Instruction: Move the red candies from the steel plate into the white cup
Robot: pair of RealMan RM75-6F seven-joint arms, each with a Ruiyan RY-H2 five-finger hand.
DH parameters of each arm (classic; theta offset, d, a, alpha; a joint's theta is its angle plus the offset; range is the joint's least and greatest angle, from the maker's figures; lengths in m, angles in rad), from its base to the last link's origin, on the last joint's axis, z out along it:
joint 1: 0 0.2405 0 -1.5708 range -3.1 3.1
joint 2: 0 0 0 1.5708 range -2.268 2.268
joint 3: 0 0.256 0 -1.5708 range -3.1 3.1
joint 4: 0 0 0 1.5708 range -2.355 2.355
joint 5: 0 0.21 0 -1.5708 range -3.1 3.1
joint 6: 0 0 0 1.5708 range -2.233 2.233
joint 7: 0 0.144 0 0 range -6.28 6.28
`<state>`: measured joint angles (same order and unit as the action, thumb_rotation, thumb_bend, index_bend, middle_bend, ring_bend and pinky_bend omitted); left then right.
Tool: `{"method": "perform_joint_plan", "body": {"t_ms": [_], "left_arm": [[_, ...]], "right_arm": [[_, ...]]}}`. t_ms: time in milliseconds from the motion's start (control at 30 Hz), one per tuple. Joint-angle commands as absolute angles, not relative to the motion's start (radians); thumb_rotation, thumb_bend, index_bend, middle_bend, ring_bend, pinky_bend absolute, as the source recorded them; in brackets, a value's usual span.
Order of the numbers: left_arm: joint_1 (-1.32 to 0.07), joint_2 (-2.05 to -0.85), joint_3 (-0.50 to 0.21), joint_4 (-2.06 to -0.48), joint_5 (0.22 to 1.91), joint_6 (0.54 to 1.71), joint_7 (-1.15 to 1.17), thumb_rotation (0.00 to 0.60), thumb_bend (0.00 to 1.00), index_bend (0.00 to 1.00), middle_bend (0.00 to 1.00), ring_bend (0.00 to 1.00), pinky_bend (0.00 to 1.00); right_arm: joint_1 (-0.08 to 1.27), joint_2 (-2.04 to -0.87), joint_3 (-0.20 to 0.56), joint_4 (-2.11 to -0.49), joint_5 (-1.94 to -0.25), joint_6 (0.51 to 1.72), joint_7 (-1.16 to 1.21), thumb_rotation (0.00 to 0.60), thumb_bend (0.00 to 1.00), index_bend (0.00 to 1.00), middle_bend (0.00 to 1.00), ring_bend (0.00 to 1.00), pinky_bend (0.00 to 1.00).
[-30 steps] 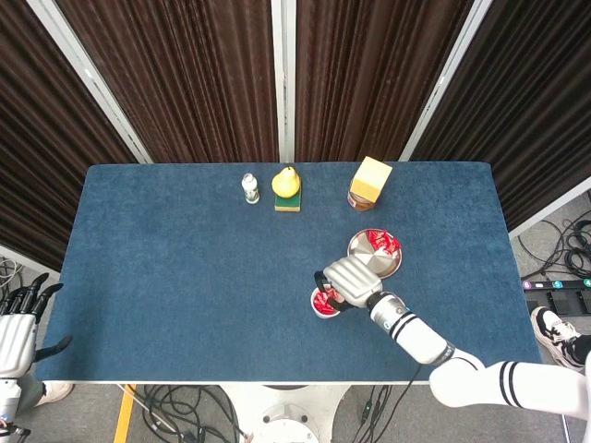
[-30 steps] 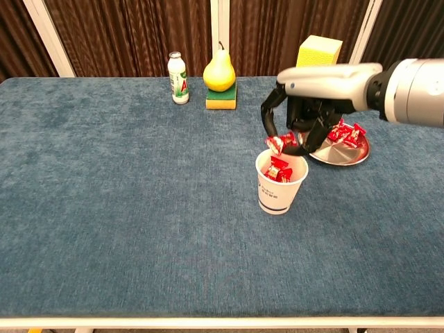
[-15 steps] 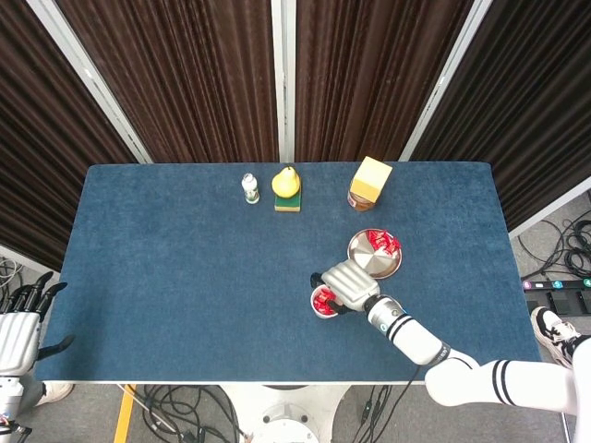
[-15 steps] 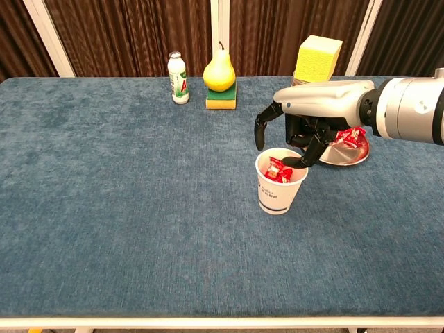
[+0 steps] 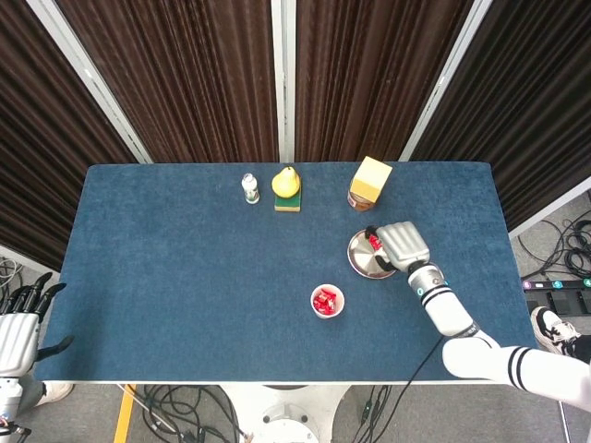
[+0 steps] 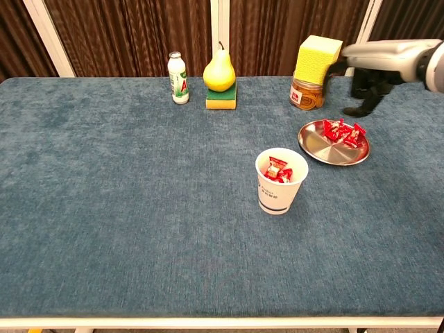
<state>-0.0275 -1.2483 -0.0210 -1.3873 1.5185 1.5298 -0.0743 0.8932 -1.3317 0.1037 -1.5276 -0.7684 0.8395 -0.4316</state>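
The white cup [image 5: 327,301] [image 6: 280,182] stands near the table's middle front with red candies [image 6: 279,170] inside. To its right lies the steel plate [image 5: 366,259] [image 6: 333,144], which carries several red candies [image 6: 343,132] [image 5: 373,242] on its far side. My right hand [image 5: 403,245] [image 6: 371,76] hovers above the plate's far right edge with its fingers hanging down and apart, holding nothing. In the head view it covers part of the plate. My left hand [image 5: 17,328] hangs off the table's front left corner, fingers spread and empty.
Along the far edge stand a small white bottle [image 5: 250,188] [image 6: 179,78], a yellow pear on a green sponge [image 5: 286,185] [image 6: 220,73], and a jar with a yellow sponge on top [image 5: 368,183] [image 6: 313,69], just behind the plate.
My right hand let a red candy fall into the cup, then swung right, back over the steel plate. The left hand stayed put.
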Motion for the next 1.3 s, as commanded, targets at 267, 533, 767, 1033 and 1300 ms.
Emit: {"method": "perform_joint_plan", "body": {"t_ms": [267, 533, 767, 1033, 1300], "left_arm": [[-0.018, -1.244, -0.022, -1.390, 1.510, 1.539, -0.075, 0.600, 0.10, 0.23, 0.16, 0.18, 0.16], [-0.014, -1.244, -0.023, -1.386, 1.503, 1.540, -0.081, 0.600, 0.10, 0.23, 0.16, 0.18, 0.16], [-0.010, -1.247, -0.022, -1.377, 1.502, 1.542, -0.092, 0.600, 0.10, 0.23, 0.16, 0.18, 0.16], [-0.007, -1.252, -0.021, -1.368, 1.499, 1.540, -0.100, 0.600, 0.10, 0.23, 0.16, 0.18, 0.16], [-0.006, -1.254, -0.021, -1.363, 1.498, 1.538, -0.106, 0.600, 0.10, 0.23, 0.16, 0.18, 0.16]], "right_arm": [[0.960, -1.541, 0.063, -1.172, -0.519, 0.738, -0.580, 0.600, 0.33, 0.36, 0.95, 0.97, 1.00], [0.990, -1.629, 0.071, -1.056, -0.480, 0.701, -0.620, 0.600, 0.33, 0.38, 0.95, 0.97, 1.00], [1.009, -1.685, 0.086, -0.978, -0.461, 0.674, -0.640, 0.600, 0.33, 0.39, 0.95, 0.97, 1.00], [1.010, -1.708, 0.094, -0.962, -0.478, 0.671, -0.646, 0.600, 0.31, 0.41, 0.95, 0.97, 1.00], [1.003, -1.712, 0.098, -0.950, -0.470, 0.675, -0.662, 0.600, 0.30, 0.46, 0.95, 0.97, 1.00]]}}
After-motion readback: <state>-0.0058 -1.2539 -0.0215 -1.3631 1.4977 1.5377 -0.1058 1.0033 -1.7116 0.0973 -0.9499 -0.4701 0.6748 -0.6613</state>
